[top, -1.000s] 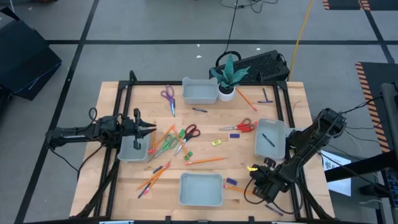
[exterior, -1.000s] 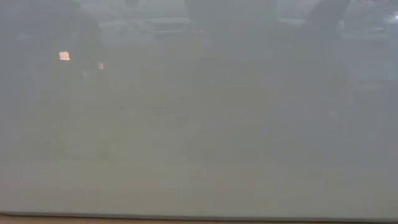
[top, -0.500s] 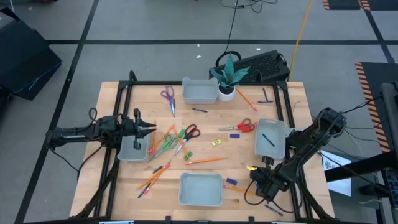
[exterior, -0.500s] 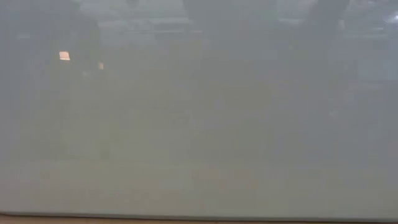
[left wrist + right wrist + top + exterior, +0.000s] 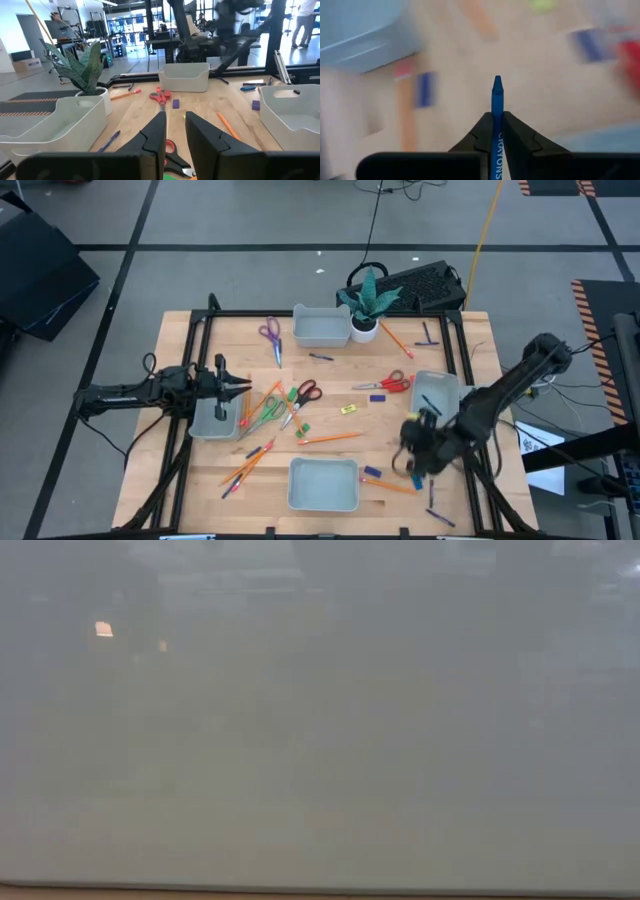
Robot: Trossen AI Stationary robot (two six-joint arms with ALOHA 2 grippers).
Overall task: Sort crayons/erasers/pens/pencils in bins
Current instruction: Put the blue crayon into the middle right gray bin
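- Right gripper [image 5: 493,131] is clamped on a blue crayon [image 5: 497,107]; "CRAYONS" printed on its wrap. Long axis runs straight out along the fingers, tip fwd, past the fingertips.
- In the high view I see the right gripper [image 5: 418,450] above the table's [image 5: 470,340] front-right area, between the front bin [image 5: 323,484] and the right bin [image 5: 436,402]. Crayon itself too small to pick out there.
- Right wrist bkgd is smeared: orange and blue sticks on wood, grey bin edge, nothing sharper.
- Low view is grey haze, unusable.
- Vs 0.5 s ago: right arm has lifted and swung toward the table centre; gripper was lower, nearer the front edge.
- Left gripper [image 5: 174,131] waits by the left bin [image 5: 214,418], fingers a little apart, holding nothing. No change there.
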